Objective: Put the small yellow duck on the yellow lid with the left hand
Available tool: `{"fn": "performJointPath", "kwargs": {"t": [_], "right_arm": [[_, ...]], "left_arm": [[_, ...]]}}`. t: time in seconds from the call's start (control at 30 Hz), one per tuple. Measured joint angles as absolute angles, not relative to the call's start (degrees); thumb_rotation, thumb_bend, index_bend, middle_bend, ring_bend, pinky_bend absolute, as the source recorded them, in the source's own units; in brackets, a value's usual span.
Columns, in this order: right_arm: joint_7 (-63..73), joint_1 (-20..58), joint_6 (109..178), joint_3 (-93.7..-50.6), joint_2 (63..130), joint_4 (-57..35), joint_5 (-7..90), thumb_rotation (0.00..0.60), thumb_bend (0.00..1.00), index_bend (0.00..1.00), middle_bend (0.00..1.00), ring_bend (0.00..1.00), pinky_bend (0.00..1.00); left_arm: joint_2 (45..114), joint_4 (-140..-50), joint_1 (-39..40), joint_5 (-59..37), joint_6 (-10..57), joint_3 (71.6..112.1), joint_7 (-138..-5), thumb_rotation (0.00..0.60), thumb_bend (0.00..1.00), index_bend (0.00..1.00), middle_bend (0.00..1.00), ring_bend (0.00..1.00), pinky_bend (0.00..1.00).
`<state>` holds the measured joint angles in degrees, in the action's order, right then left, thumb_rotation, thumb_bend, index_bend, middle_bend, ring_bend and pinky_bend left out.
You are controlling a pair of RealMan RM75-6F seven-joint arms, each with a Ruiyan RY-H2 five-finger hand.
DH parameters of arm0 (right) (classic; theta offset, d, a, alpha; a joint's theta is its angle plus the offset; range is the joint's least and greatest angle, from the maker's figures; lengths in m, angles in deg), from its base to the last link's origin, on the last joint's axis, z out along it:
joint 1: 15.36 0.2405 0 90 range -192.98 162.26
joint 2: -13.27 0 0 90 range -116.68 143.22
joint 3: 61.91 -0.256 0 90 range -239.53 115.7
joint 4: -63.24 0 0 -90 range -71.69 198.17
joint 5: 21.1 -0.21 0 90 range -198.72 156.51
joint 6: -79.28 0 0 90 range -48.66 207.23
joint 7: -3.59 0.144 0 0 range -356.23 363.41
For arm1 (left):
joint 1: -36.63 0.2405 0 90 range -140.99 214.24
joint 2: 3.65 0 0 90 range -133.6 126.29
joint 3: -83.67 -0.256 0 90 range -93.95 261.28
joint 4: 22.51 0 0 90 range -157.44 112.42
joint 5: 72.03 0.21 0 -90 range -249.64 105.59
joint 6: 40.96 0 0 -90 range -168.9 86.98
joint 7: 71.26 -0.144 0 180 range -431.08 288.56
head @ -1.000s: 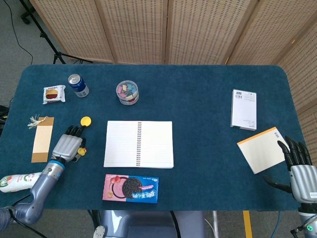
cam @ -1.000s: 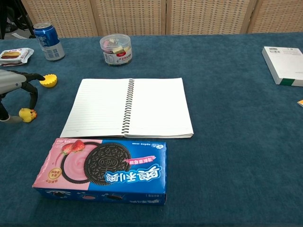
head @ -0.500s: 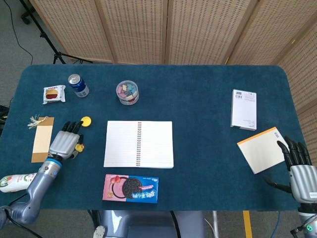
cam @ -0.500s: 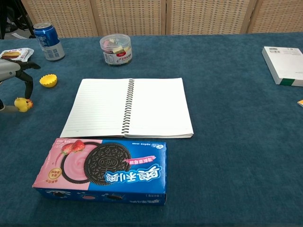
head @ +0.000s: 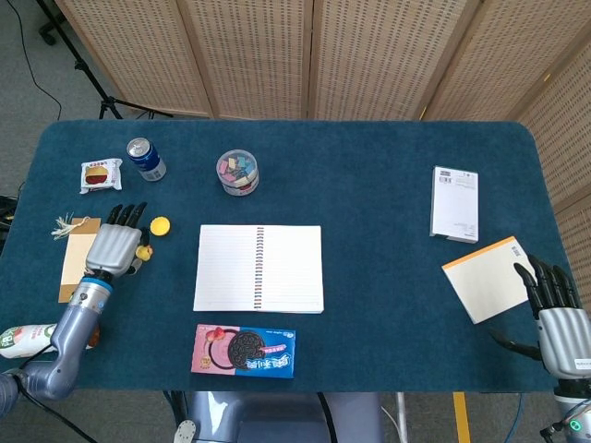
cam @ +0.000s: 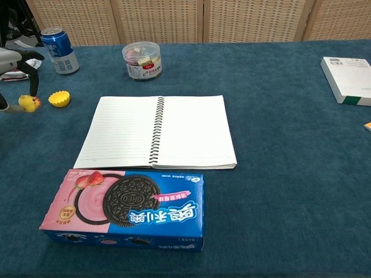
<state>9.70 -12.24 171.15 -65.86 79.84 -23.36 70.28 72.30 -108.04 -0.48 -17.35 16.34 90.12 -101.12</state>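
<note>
Your small yellow duck [cam: 29,103] sits pinched in your left hand [head: 113,250], lifted just beside the yellow lid [cam: 58,99] and not on it; from the chest view the duck hangs to the left of the lid, apart from it. The lid is a small round cap lying on the surface [head: 369,185], which is covered in dark blue, carpet-like cloth with rounded corners. Behind it stand tan woven folding screens [head: 314,55], and a grey floor with a black tripod leg shows at the upper left.

Near the lid, an open spiral notebook [head: 259,268] lies flat with lined white pages. In front of it is a pink and blue cardboard cookie box [head: 244,350]. Further back stand a blue soda can [head: 145,159], a clear round tub [head: 237,173] of coloured bits, and a wrapped snack [head: 101,174]. A brown paper tag [head: 78,258] lies partly under your left arm, and a white bottle [head: 23,339] lies at the edge. Far right are a white box [head: 453,203] and an orange-edged notepad [head: 489,277].

Your left hand's dark fingers [head: 126,214] point away from you, the thumb and a finger closed on the duck. Your right hand [head: 557,318] hovers at the right edge, fingers apart, holding nothing.
</note>
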Motion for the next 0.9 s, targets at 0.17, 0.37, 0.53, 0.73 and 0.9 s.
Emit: {"fn": "performJointPath", "kwargs": {"t": [0.17, 0.37, 0.53, 0.73, 0.9], "right_arm": [[9.7, -12.1, 170.8, -65.9, 79.8, -23.3, 70.0, 0.600, 0.00, 0.04, 0.00, 0.00, 0.00], [9.6, -11.8, 170.1, -66.0, 79.8, -23.3, 69.7, 0.600, 0.00, 0.04, 0.00, 0.00, 0.00], [9.4, -11.7, 169.8, -66.0, 79.9, -23.3, 69.5, 0.600, 0.00, 0.04, 0.00, 0.00, 0.00], [8.8, -11.4, 169.2, -65.9, 80.0, -23.5, 69.5, 0.600, 0.00, 0.04, 0.00, 0.00, 0.00], [8.7, -11.3, 168.9, -65.8, 80.0, -23.5, 69.5, 0.600, 0.00, 0.04, 0.00, 0.00, 0.00]], "left_arm": [[73.0, -105.8, -1.9, -19.6, 14.3, 91.9, -99.7, 0.600, 0.30, 0.56, 0.00, 0.00, 0.00], [74.6, -102.3, -3.7, -22.6, 11.9, 93.5, -98.8, 0.600, 0.30, 0.56, 0.00, 0.00, 0.00], [76.3, -99.0, -4.9, -24.5, 10.5, 94.4, -98.1, 0.600, 0.30, 0.56, 0.00, 0.00, 0.00], [78.4, -94.9, -6.3, -26.9, 9.2, 95.2, -98.1, 0.600, 0.30, 0.56, 0.00, 0.00, 0.00], [79.8, -92.2, -7.8, -29.5, 7.5, 96.1, -98.2, 0.600, 0.30, 0.56, 0.00, 0.00, 0.00]]}}
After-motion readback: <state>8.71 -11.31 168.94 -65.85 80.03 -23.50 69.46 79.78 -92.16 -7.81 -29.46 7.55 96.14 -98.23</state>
